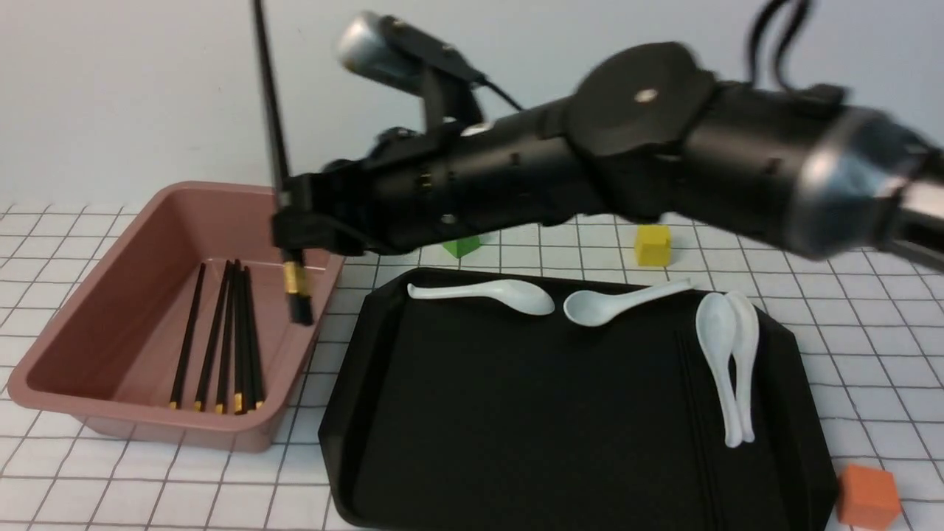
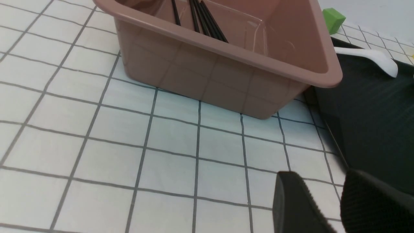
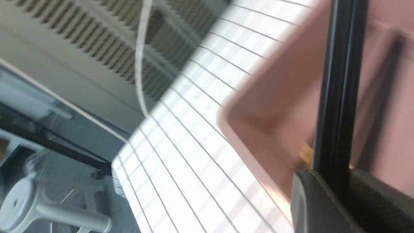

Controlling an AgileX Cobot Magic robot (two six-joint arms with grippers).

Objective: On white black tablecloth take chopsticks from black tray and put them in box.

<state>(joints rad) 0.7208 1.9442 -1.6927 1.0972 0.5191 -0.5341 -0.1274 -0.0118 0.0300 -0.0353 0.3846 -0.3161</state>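
right end effector (image 1: 292, 221) clamps two upright chopsticks (image 1: 271, 96) over box (image 1: 103, 295); left end effector (image 2: 320, 181), wrist view only, parted

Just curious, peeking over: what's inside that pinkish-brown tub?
Several black chopsticks lie on the tub floor; overlap hides their exact count. The right fingers hold two more chopsticks upright over its right side.

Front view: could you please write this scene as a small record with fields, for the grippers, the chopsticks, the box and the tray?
right gripper: shut on two held chopsticks, which stand nearly upright, lower ends over the box
left gripper: open, empty, over the tablecloth
loose chopsticks: several, lying flat in the box
black tray: four white spoons on it, no chopstick visible
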